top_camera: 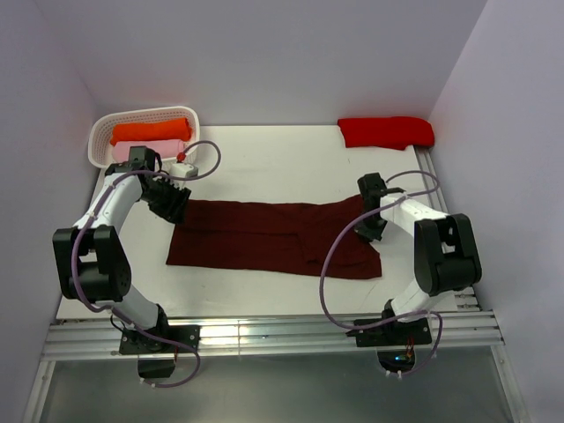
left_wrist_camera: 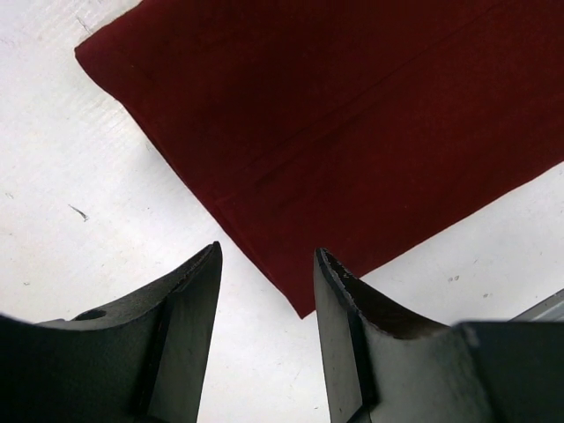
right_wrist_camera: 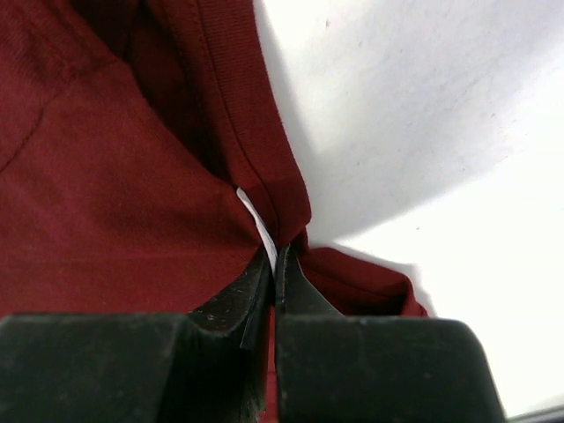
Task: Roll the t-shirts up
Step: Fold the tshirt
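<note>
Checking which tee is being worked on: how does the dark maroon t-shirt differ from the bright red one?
The dark maroon cloth t-shirt lies spread in a long flat band; the bright red cloth t-shirt sits bunched at the far right. The right gripper has its fingers shut on the maroon shirt's edge; nothing touches the red one. Both are plain cloth.

Bare white table (top_camera: pixel 282 159) is lying open beyond the maroon shirt (top_camera: pixel 264 238) and along its near edge. A white basket (top_camera: pixel 95 141) is blocking the far-left corner, a folded red shirt (top_camera: pixel 385 132) the far-right.
</note>
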You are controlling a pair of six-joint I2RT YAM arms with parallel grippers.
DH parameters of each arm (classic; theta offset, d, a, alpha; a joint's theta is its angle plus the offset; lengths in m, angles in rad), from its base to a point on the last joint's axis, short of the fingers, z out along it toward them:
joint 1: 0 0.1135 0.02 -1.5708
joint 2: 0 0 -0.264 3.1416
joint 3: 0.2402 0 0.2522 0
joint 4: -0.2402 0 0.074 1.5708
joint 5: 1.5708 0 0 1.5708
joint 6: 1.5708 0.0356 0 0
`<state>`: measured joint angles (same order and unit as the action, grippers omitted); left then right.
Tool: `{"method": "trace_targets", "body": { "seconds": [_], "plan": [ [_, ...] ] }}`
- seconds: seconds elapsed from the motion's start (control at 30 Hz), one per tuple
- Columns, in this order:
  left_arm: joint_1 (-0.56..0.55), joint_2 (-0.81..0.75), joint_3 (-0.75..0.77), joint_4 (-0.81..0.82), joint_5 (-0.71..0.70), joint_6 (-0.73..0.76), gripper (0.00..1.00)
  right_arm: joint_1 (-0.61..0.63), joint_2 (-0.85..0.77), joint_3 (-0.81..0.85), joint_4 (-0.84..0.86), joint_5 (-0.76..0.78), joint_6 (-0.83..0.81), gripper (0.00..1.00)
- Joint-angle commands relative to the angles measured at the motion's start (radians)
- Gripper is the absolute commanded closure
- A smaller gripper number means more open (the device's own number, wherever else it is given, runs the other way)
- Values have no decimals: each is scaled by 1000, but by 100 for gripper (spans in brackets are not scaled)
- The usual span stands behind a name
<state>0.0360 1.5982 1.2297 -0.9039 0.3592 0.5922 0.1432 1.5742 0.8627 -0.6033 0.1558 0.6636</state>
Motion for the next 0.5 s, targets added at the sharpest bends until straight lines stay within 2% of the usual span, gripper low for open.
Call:
{"method": "trace_targets", "body": {
  "seconds": [0.0, 0.17, 0.47],
  "plan": [
    [5, -50, -1, 0, 41, 24, 49, -19, 73, 62, -61, 91, -18, 100],
    [5, -41, -1, 2, 40, 20, 49, -62, 104, 142, -121, 137, -51, 100],
    [5, 11, 17, 8, 44, -2, 48, -212, 139, 220, -167, 226, -120, 100]
  ]
}}
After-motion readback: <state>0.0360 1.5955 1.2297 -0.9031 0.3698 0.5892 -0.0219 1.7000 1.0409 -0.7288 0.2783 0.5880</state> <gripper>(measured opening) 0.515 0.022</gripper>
